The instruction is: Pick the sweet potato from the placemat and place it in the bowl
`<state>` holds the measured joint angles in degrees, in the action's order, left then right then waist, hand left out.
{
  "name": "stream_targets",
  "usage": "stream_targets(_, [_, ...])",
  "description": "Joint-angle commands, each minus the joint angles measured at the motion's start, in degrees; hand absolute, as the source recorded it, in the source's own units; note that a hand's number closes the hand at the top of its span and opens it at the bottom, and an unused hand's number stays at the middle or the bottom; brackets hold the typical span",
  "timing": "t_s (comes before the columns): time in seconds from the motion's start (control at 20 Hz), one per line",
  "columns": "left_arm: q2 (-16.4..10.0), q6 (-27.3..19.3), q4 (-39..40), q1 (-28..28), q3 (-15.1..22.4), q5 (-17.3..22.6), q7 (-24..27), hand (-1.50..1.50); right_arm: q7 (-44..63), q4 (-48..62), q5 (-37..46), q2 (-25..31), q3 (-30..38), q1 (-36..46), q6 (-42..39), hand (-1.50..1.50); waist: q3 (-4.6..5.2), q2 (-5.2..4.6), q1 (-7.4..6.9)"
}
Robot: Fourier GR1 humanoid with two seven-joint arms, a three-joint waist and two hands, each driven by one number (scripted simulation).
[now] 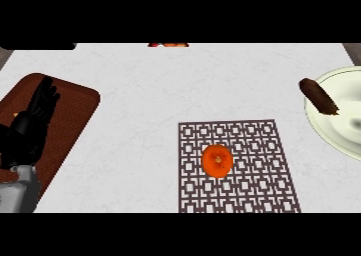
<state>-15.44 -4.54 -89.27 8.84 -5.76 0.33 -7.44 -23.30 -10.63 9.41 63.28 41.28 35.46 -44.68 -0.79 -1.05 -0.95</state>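
Parks left hand point(29, 122) over brown mat point(76, 107), fingers point(46, 95) straight, empty, likely to stay clear; shows sweet potato point(318, 96) propped on bowl point(332, 129) rim, orange fruit point(217, 160) on placemat point(251, 141).

you get one view, from the robot's head, looking steeply down at the counter point(139, 90) from close above; the counter fills nearly the whole frame.

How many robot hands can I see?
1: the left hand, open at the view's left, over a brown board. The right hand isn't in view.
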Motion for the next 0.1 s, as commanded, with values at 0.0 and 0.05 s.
stream_targets(0.0, [-0.2, 0.2, 0.7, 0.8, -0.6, 0.5, 0.4, 0.00, -5.5, 0.1, -2.7, 0.9, 2.0, -0.5, -11.4, -1.50, -0.05, -0.04, 0.13])
stream_targets(0.05, [-0.4, -0.5, -0.5, 1.1, -0.8, 0.2, -1.0, 0.00, -4.8, -0.1, -2.9, 1.9, 2.0, -1.3, -12.5, -1.50, -0.10, 0.18, 0.16])
